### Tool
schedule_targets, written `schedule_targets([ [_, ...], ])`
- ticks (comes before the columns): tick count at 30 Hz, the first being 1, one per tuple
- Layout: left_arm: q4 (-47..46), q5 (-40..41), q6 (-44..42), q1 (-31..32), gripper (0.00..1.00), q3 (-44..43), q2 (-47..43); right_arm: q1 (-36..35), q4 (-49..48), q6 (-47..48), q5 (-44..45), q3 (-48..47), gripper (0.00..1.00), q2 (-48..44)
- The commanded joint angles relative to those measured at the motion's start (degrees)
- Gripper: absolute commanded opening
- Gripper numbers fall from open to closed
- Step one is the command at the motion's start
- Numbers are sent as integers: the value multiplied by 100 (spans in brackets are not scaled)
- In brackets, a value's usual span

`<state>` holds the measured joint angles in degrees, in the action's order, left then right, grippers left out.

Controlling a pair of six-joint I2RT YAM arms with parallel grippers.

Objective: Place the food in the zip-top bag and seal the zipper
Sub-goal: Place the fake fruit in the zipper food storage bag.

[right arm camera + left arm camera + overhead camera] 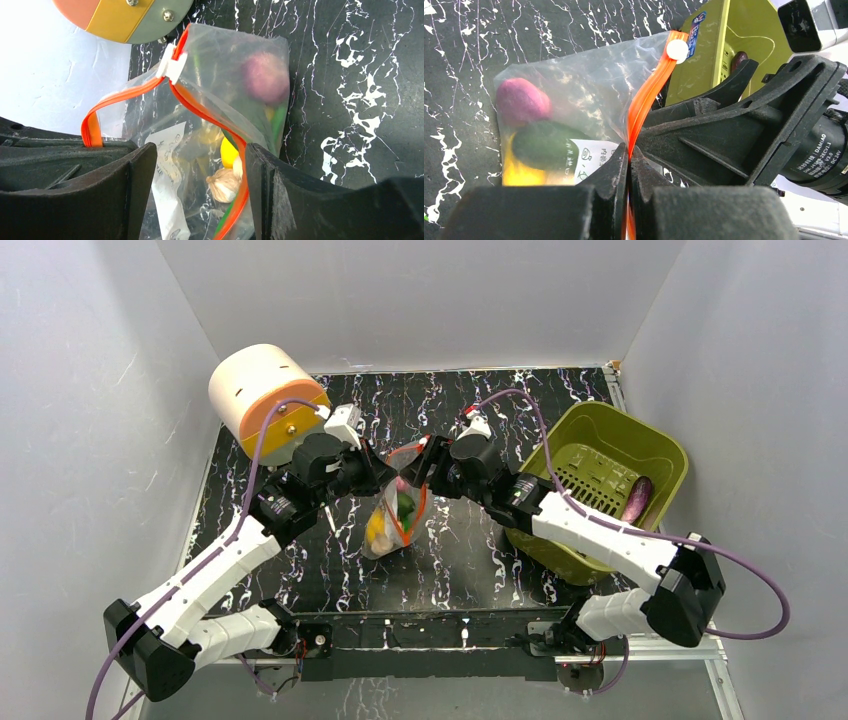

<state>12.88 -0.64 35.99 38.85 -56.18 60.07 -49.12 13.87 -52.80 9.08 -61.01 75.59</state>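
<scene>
Two grippers meet at the bag mouth. Left gripper [629,150]: jaws pressed together, pinching the zipper [649,95]. Right gripper [200,155]: jaws spread, straddling the gaping mouth, one orange lip lying against one finger, not clamped. White slider [171,62] sits on the strip where the two lips join, away from both grippers. Zip-top bag [395,515] hangs mid-table between the two arms. Inside the bag: pink-purple round piece [521,100], green piece [544,145], yellow lemon [519,172], beige lump [222,184]. Dark purple eggplant [637,498] lies in the olive-green basket [600,430] on the right of the black marbled table [460,560]. Cream-and-orange drum [265,400] at back left.
</scene>
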Motion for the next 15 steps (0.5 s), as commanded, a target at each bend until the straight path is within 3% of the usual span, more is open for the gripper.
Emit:
schedule_targets([
  [1, -55, 15, -73, 26, 0, 7, -209, -27, -51, 101, -131, -254, 62, -312],
  [9, 124, 109, -405, 26, 0, -62, -220, -27, 352, 672, -216, -175, 62, -828],
  [15, 373, 47, -985, 26, 0, -77, -266, -22, 1120, 1418, 361, -269, 63, -1309],
])
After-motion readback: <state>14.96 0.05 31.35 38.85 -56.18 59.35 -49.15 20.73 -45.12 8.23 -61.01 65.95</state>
